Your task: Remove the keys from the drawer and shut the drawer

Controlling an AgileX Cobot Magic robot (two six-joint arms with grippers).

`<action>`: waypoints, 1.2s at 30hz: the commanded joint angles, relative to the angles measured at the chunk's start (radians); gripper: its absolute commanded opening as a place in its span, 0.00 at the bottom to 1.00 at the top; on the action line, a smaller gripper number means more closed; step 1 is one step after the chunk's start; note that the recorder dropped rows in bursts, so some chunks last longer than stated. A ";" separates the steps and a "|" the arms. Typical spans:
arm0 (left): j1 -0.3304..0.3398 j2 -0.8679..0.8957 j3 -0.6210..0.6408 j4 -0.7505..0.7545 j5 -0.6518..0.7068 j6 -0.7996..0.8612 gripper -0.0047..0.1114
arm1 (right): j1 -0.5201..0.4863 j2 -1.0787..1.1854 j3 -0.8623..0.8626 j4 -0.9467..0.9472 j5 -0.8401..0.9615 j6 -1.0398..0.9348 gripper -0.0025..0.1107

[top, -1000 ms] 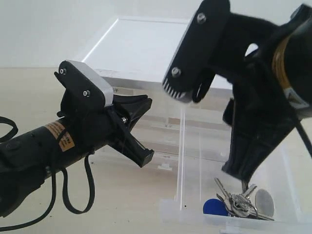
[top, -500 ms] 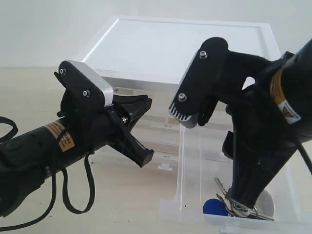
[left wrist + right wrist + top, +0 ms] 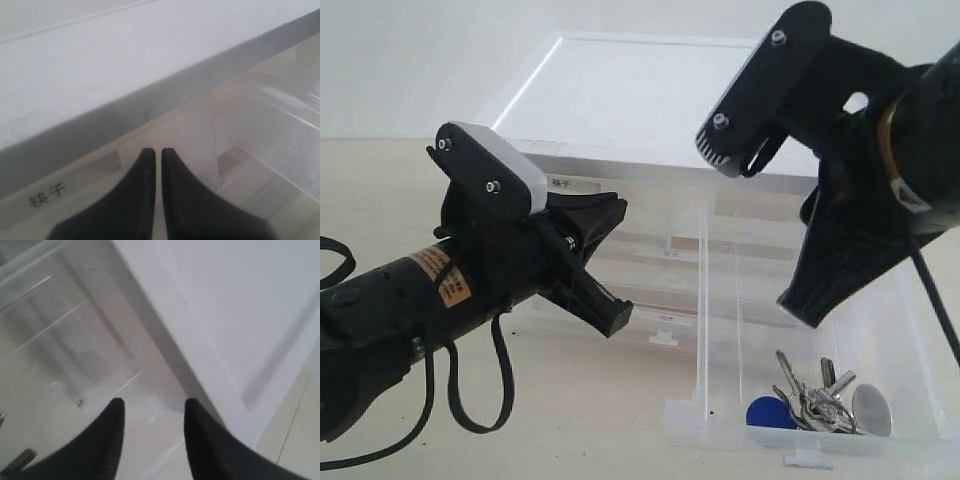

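The keys (image 3: 820, 404) lie in the front of the drawer (image 3: 703, 335), with the blue tag (image 3: 770, 413) on their left and the grey disc (image 3: 872, 408) on their right. The translucent drawer is pulled far out, its white tab handle (image 3: 807, 460) at the front. My right gripper (image 3: 800, 300) (image 3: 150, 402) hangs open and empty above the drawer, clear of the keys. My left gripper (image 3: 158, 150) is shut on nothing and points at the cabinet front, close to the labelled half drawer (image 3: 47, 195). The left arm (image 3: 470, 285) stands left of the open drawer.
The white-topped cabinet (image 3: 690, 90) holds more translucent drawers below, one with a tab handle (image 3: 661, 340). The dark-character label (image 3: 560, 183) sits on the shut top-left drawer. A black cable loop (image 3: 470, 405) hangs under the left arm. Beige tabletop (image 3: 580, 400) lies in front.
My right gripper dipped onto the keys, then rose up and to the right with nothing in it. The keys stay in the drawer, slightly shifted. The left arm barely moved.
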State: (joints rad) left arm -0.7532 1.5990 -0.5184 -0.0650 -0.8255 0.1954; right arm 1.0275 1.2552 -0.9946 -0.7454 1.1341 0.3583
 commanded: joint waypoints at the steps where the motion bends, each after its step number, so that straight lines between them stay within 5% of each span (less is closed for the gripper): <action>1: 0.004 0.000 -0.002 0.019 -0.004 -0.022 0.08 | 0.005 -0.016 -0.006 0.041 -0.010 -0.039 0.56; 3: 0.004 -0.014 0.011 0.060 -0.006 -0.031 0.08 | 0.005 -0.017 -0.006 0.098 -0.008 -0.059 0.64; 11: 0.004 -0.232 0.148 0.198 -0.012 -0.152 0.08 | 0.055 -0.014 -0.006 0.368 -0.024 -0.314 0.56; 16: 0.004 -0.371 0.223 0.198 -0.014 -0.152 0.08 | 0.058 0.005 -0.006 0.137 0.069 -0.226 0.56; 25: 0.004 -0.413 0.238 0.198 0.011 -0.152 0.08 | 0.038 0.083 -0.135 0.015 0.087 -0.180 0.48; 29: 0.004 -0.413 0.241 0.198 0.011 -0.155 0.08 | -0.045 0.071 -0.238 -0.054 0.087 -0.136 0.47; 36: 0.004 -0.413 0.240 0.223 0.015 -0.174 0.08 | -0.283 0.098 -0.332 0.615 0.087 -0.459 0.41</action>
State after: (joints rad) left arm -0.7516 1.1915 -0.2845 0.1428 -0.8148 0.0413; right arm 0.7928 1.3370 -1.3152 -0.3732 1.2181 0.0461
